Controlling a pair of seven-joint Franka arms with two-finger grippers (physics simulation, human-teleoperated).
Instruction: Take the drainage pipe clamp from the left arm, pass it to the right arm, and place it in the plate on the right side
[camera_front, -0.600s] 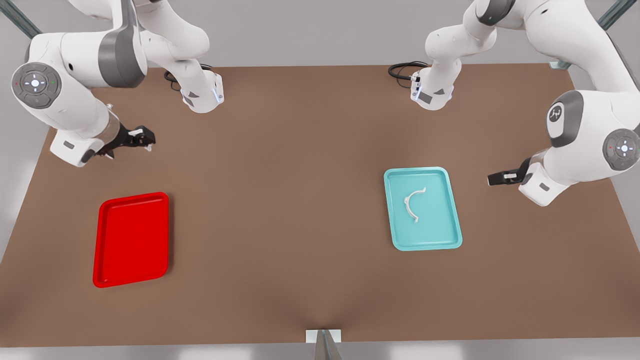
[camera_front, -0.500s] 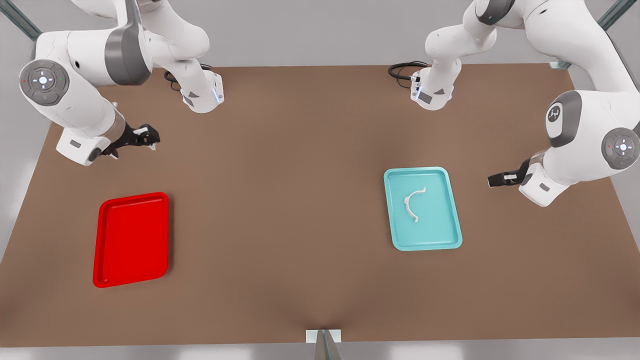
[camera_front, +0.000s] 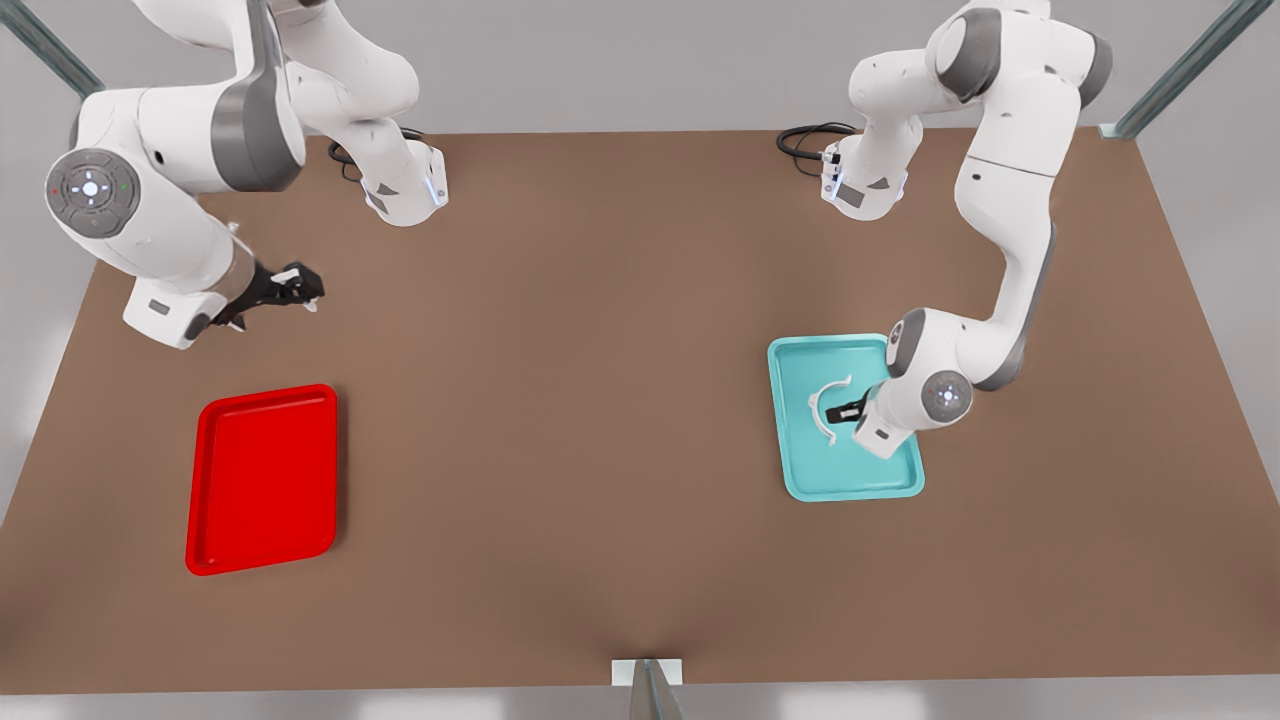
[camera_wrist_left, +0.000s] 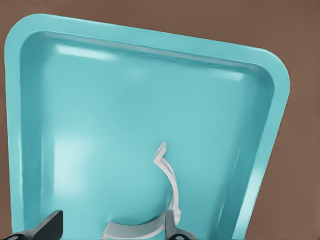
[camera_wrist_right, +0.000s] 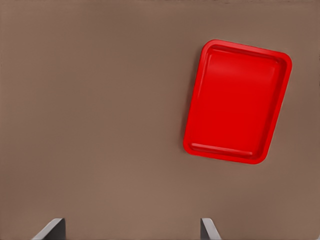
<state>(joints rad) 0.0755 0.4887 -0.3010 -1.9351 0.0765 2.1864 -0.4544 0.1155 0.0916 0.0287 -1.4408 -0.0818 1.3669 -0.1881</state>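
The drainage pipe clamp, a thin white half-ring, lies in a teal tray on the front view's right. My left gripper is low over that tray, right at the clamp. In the left wrist view the left gripper is open, and its dark fingertips straddle the near end of the clamp. The plate, a red tray, lies bare on the front view's left. My right gripper hovers open above the table behind the plate, nothing between its fingers.
The teal tray's rim rises around the clamp on all sides. Both arm bases stand at the far edge of the brown table, with cables beside them. A wide stretch of bare table separates the two trays.
The left arm has swung in from the table's edge and come down over the teal tray to the clamp. The right gripper has drifted slightly toward the plate.
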